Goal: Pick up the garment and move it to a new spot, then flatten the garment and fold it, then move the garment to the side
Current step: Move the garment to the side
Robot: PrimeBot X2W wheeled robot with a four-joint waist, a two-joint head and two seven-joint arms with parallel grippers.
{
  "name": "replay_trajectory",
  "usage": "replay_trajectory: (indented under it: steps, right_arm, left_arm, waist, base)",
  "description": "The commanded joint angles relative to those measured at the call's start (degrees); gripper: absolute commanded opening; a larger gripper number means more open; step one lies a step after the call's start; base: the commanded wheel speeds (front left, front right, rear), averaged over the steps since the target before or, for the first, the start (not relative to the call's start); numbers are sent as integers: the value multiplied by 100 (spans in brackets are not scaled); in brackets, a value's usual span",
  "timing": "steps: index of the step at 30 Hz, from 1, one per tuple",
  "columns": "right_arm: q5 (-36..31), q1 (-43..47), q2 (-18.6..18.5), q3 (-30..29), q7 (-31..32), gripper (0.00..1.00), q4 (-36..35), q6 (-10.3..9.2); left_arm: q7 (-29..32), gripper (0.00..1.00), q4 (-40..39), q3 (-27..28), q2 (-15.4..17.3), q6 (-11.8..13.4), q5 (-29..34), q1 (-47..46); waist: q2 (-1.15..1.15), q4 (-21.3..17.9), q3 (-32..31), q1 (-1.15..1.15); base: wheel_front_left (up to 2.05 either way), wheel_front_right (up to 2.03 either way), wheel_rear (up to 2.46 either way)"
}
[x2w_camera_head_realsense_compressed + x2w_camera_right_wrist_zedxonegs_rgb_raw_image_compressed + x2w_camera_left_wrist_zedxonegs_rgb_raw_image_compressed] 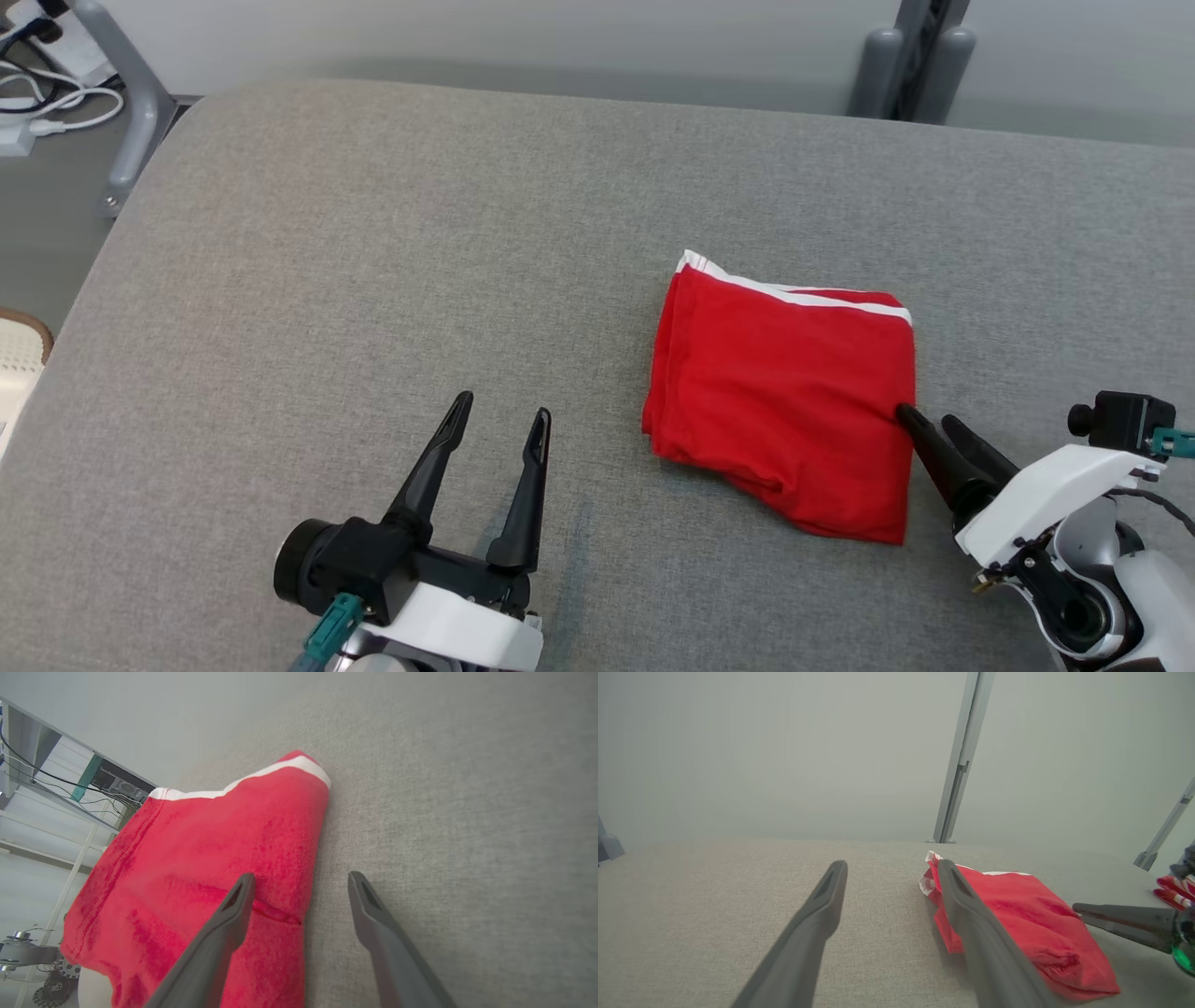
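On the right half of the grey cloth table [373,233] lies the folded red garment [784,401], white trim farthest. The right claw [931,422], spread wide and empty, straddles its right edge; the left claw [501,408], likewise spread, sits well to its left. White cables [47,103] lie on the floor beyond.

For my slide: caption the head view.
Folded red cloth garment on grey fabric surface; open right gripper at its edge.

Head cam looks down on table [373,233]; left wrist cam low, facing far edge; right wrist cam close over garment [784,392], shared by all.
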Motion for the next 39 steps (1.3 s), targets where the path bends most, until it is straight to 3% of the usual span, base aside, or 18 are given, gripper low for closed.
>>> replay_trajectory:
  steps: [1, 6, 17, 18, 19, 20, 28, 39]
  right_arm:
    - [132, -84, -62, 12, 107, 100, 29, 3]
    - [686, -210, -198, 269, 592, 100, 18, 3]
    - [1010, -448, -245, 561, 656, 100, 161, 4]
    - [1014, -456, -256, 600, 663, 79, 185, 4]
    - [1033, -464, -259, 641, 659, 34, 209, 4]
    - [1061, -478, -270, 674, 642, 0, 229, 4]
    - [1055, -627, -539, 996, 321, 0, 105, 1]
    - [721, -1020, -1584, 1782, 318, 0, -355, 2]
  left_arm:
    - [-19, 100, -13, -13, 19, 27, -40, -98]
    - [-19, 100, -12, -156, 19, 63, -78, -211]
    - [-19, 100, -8, -407, 19, 115, -138, -320]
    - [-19, 100, -6, -434, 19, 126, -131, -314]
    - [-19, 100, 6, -463, 19, 128, -117, -303]
    - [-19, 100, 18, -497, 19, 120, -96, -296]
    - [-20, 100, 49, -552, 19, 102, -1, -333]
    - [-20, 100, 107, -791, 19, -21, 174, -532]
  waist:
    - [0, 127, 117, 0]
    - [0, 334, 258, 0]
    - [0, 690, 405, 0]
    - [0, 711, 409, 0]
    - [0, 726, 412, 0]
    - [0, 738, 416, 0]
    - [0, 566, 357, 0]
    - [0, -431, 286, 0]
  base:
    - [0, 0, 0]
    - [0, 0, 0]
    - [0, 0, 0]
    - [0, 0, 0]
    - [0, 0, 0]
    - [0, 0, 0]
    - [0, 0, 0]
    - [0, 0, 0]
